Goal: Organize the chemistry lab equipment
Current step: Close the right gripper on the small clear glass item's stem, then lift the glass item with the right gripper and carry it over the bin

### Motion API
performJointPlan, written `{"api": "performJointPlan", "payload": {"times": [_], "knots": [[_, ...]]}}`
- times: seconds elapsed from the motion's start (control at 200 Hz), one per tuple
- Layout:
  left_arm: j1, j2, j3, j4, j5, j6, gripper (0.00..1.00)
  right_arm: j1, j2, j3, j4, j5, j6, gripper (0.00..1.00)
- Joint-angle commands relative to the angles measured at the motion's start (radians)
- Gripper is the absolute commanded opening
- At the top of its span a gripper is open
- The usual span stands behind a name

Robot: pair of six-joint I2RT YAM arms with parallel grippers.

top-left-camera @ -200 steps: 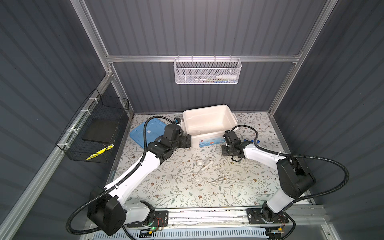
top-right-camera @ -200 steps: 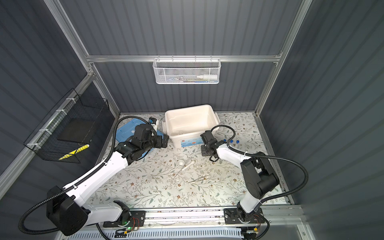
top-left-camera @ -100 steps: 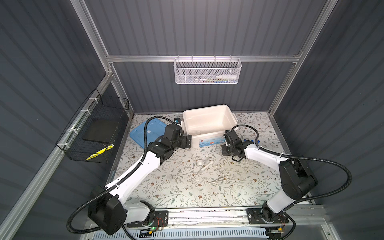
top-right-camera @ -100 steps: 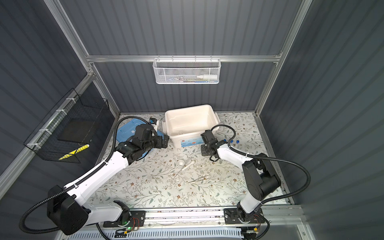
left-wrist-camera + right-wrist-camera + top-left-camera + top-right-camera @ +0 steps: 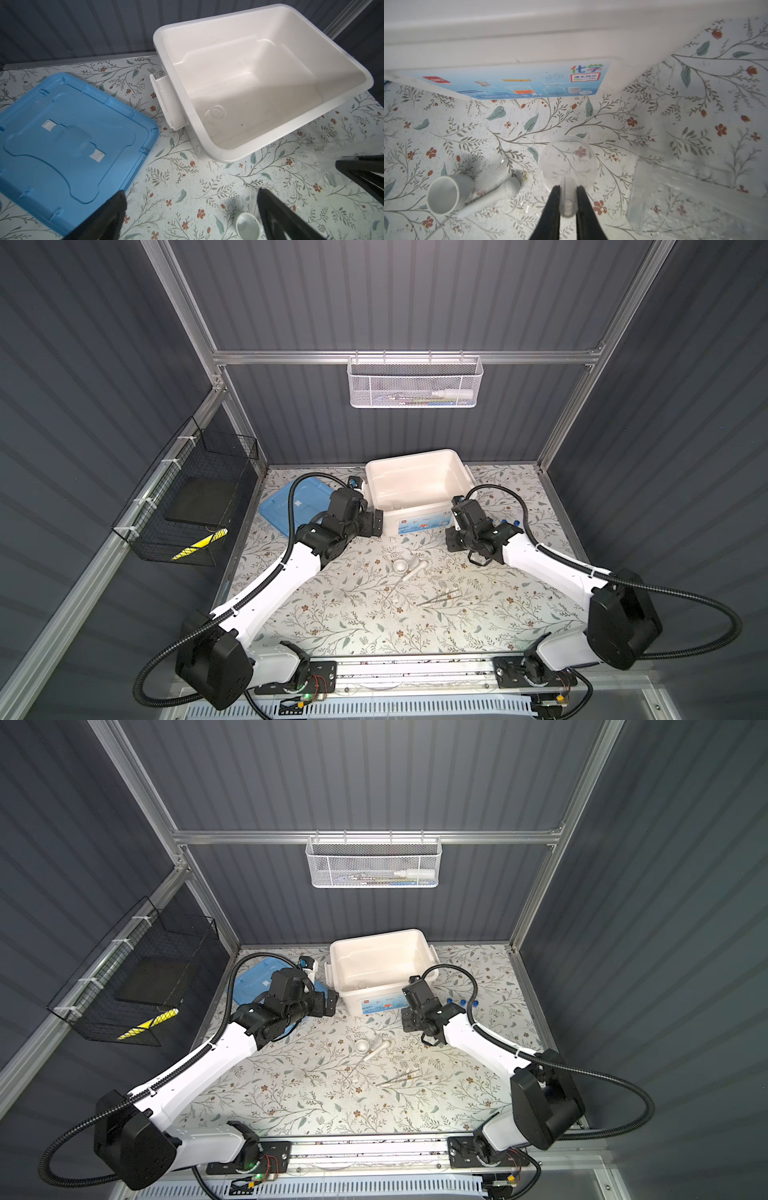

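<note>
Two arms reach in by the cream box [image 5: 415, 512] — its top is open, and the blue lid [image 5: 62, 135] lies flat on the table just beside it. On the right gripper [image 5: 568, 188] the fingers are pressed in on the stem of the small clear funnel, pinching it. The funnel sits low over the floral table [image 5: 353, 626] in front of the box's labelled wall; cannot tell if it touches. The clear tube rack [image 5: 675, 199] is just beside the funnel, and three blue caps of the test tubes [image 5: 504, 522] show past the right arm. On the left gripper [image 5: 191, 193] the fingers are spread wide, holding nothing, near the box's corner. A second clear round piece [image 5: 217, 112] lies inside the box. The mortar [image 5: 400, 566] and pestle [image 5: 415, 570] are mid-table, touching — the tweezers [image 5: 439, 597] lie nearer the front, apart from them.
</note>
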Motion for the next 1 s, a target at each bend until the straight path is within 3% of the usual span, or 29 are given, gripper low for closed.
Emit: {"api": "performJointPlan", "payload": {"times": [0.0,0.485,0.835,0.995], "knots": [[0.007,-0.003,-0.016,0.006,0.011,-0.015,1.0,0.017,-0.047,0.028,-0.089,0.027,-0.021,0.15],[0.007,-0.009,-0.021,0.004,0.017,-0.021,1.0,0.045,-0.159,0.229,-0.225,0.03,-0.101,0.16],[0.007,-0.026,-0.035,-0.002,0.014,-0.02,1.0,0.041,-0.032,0.431,-0.202,0.095,-0.23,0.17],[0.006,-0.026,-0.041,-0.004,0.014,-0.019,1.0,0.006,0.055,0.516,-0.181,0.074,-0.269,0.17]]}}
